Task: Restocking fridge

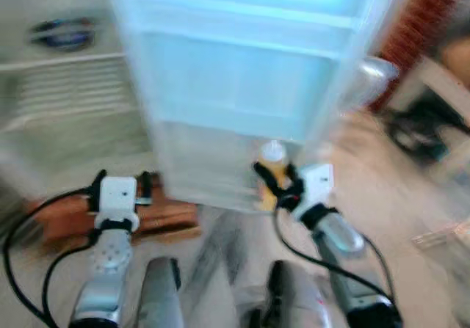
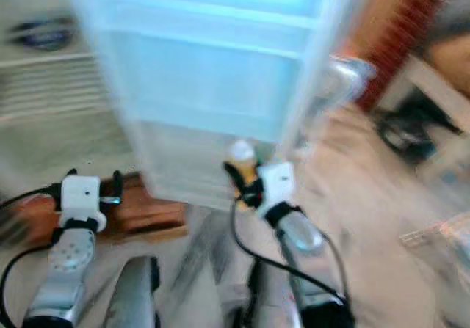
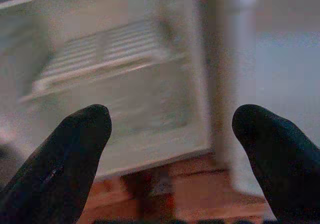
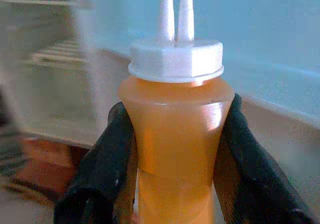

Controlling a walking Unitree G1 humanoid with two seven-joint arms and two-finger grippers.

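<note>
My right gripper (image 1: pixel 270 177) is shut on an orange squeeze bottle (image 4: pixel 175 129) with a white nozzle cap, held upright in front of the open fridge door (image 1: pixel 235 86). The bottle (image 1: pixel 272 168) sits just before the door's lower shelf. My left gripper (image 1: pixel 123 175) is open and holds nothing, its black fingers (image 3: pixel 75 149) spread, pointing at the fridge interior (image 3: pixel 110 78) with its white wire shelves. All views are blurred by motion.
The fridge interior (image 1: pixel 66 108) with wire shelves lies at left, with a dark blue item (image 1: pixel 64 33) on an upper shelf. Reddish-brown bricks on a board lie under the fridge. A brick wall (image 1: pixel 415 20) and dark clutter (image 1: pixel 422 126) stand at right.
</note>
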